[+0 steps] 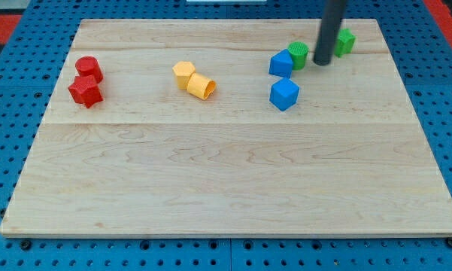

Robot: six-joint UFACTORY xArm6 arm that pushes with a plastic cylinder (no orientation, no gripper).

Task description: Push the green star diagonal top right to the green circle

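Observation:
The green circle [298, 54] sits near the view's top right, touching a blue block [280, 64] on its left. The green star [345, 41] lies further right and slightly higher, partly hidden behind my dark rod. My tip [321, 62] rests on the board between the two green blocks, just right of the green circle and below-left of the green star.
A second blue block [284, 94] lies below the first. Two yellow blocks [183, 73] [201, 86] sit together at top middle. A red cylinder [89, 68] and a red star [85, 92] sit at the left. The wooden board [226, 181] ends close above the green star.

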